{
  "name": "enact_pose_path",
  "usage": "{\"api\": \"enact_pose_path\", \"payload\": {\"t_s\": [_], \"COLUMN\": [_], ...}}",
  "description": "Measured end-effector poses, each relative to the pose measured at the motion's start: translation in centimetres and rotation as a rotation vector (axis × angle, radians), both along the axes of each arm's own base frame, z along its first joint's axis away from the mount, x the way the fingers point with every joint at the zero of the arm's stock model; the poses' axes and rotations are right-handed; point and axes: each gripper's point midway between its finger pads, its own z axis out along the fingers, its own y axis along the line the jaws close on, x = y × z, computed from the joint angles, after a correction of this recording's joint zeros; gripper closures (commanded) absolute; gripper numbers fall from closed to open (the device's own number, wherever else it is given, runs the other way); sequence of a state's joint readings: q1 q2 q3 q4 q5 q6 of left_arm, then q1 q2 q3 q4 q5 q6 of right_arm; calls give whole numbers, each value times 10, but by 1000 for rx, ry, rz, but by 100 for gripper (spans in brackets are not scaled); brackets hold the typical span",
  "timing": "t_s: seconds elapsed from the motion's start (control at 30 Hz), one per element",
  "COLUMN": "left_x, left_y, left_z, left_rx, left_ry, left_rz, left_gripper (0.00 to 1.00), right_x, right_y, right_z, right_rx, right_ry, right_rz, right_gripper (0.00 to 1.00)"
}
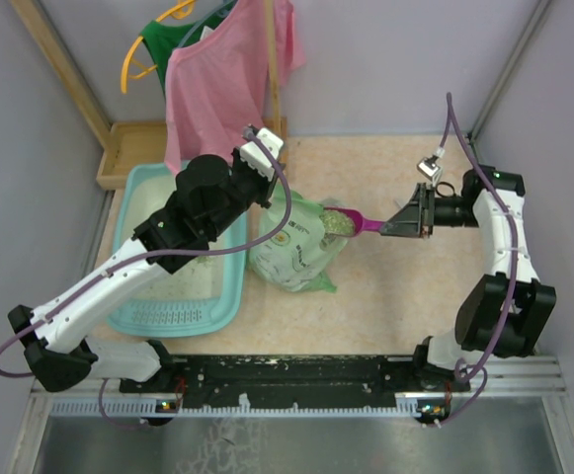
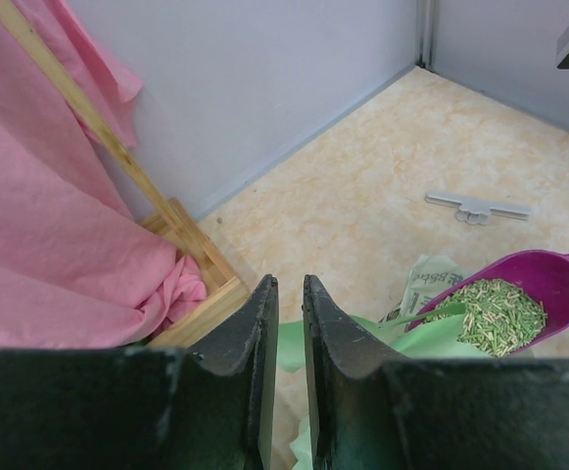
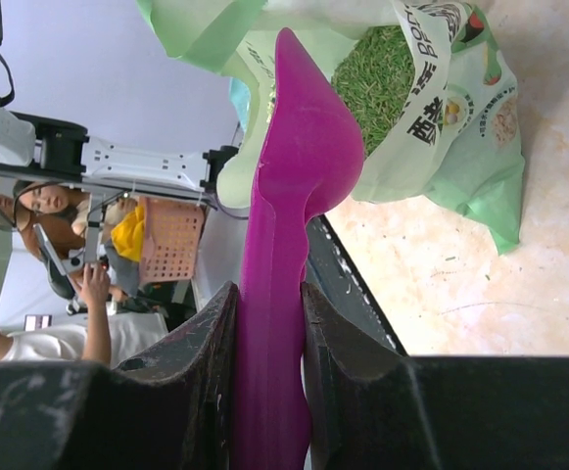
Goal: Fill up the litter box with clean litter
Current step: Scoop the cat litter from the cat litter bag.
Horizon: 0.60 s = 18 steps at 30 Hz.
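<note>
The light-teal litter box (image 1: 229, 281) lies at the left, partly under my left arm, its grille strip (image 1: 173, 314) at the near end. Beside it stands a pale green bag (image 1: 296, 262), mouth open, with clean litter (image 3: 377, 78) inside. My left gripper (image 1: 270, 195) is at the bag's upper rim, its jaws (image 2: 286, 282) nearly together on the bag's edge (image 2: 431, 338). My right gripper (image 1: 390, 225) is shut on the handle of a magenta scoop (image 3: 304, 147). The scoop bowl (image 2: 558, 279) hovers over the bag mouth, heaped with green granules (image 2: 495, 313).
A wooden tray (image 1: 128, 148) sits at the back left behind the litter box. A pink cloth (image 1: 217, 79) hangs from a wooden pole over it. A small grey clip (image 2: 475, 206) lies on the floor further back. Walls close in on both sides.
</note>
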State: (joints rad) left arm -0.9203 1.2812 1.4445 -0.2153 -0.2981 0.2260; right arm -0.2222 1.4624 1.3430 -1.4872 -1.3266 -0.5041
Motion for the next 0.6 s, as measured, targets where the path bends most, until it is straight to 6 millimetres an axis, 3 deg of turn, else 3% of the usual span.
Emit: {"api": "enact_pose_path", "payload": {"t_s": [0.33,0.6], "left_x": [0,0], "left_y": [0,-2], "left_z": [-1,-6], "left_rx": [1,6], "left_ry": [2,7], "left_rz": [0,-8], "left_gripper": [78,78], "right_x": [6,5], "right_y": [-10,-12], "right_z": [6,-1], "right_rx": [-17,-59], "right_ry": [-22,-15], "right_rz": [-37,-33], "right_gripper": [100,100]}}
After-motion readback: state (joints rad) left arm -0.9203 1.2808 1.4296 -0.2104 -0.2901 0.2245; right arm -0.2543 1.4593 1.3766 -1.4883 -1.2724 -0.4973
